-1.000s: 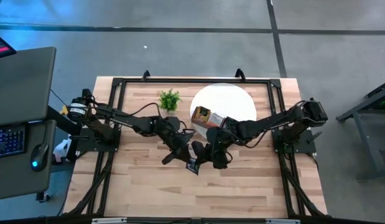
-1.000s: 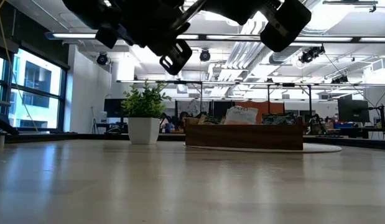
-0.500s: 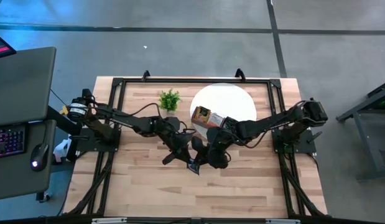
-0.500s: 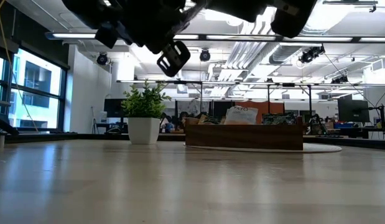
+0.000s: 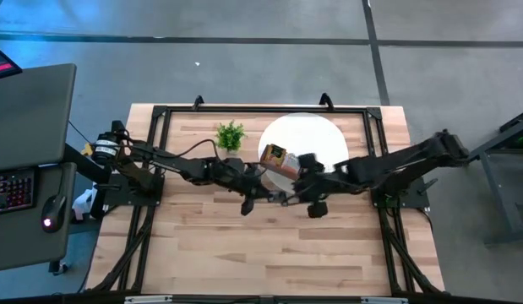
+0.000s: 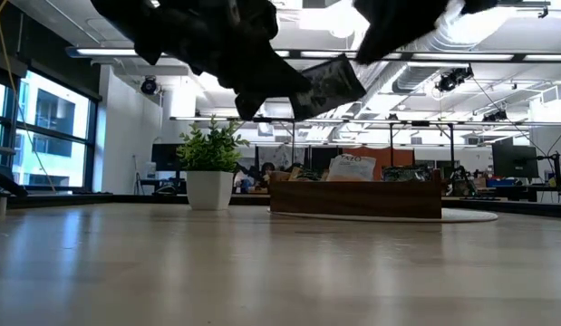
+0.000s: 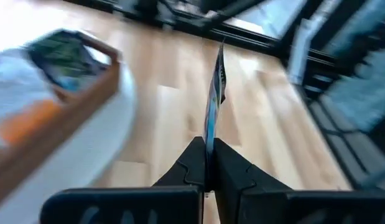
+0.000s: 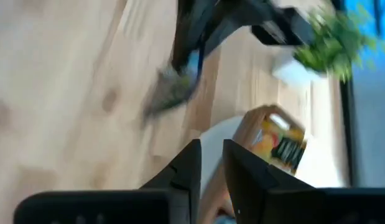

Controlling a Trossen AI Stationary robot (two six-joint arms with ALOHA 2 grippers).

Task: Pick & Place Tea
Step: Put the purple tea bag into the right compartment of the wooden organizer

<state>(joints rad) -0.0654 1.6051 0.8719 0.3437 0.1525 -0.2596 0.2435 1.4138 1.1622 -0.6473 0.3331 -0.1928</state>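
Observation:
My left gripper (image 7: 208,149) is shut on a dark tea sachet (image 7: 214,87) above the middle of the table. The low view shows that sachet (image 6: 325,83) high in the air. My right gripper (image 8: 211,155) stands a little to its right (image 5: 313,203), with a small gap between its fingers and nothing in it. The brown wooden tray (image 5: 284,162) holds more tea sachets (image 5: 274,154) and rests on a white round mat (image 5: 322,135) at the far middle of the table. My left gripper pinches one edge of the sachet (image 7: 209,138) between its two fingertips. The sachet sticks out ahead of the fingers and shows edge-on in the left wrist view. It hangs clear of the table, tilted in the low view (image 6: 339,80).
A small green potted plant (image 5: 231,135) stands left of the tray at the far side. A black frame (image 5: 160,114) runs along the table's far and side edges. Bare wood (image 5: 261,253) lies toward the near edge.
My right gripper has left the sachet and drawn back toward the table's right edge, rolling as it went. My left gripper has moved a short way and turned its wrist. The sachet, which hung toward the near edge, now points toward the table's right side.

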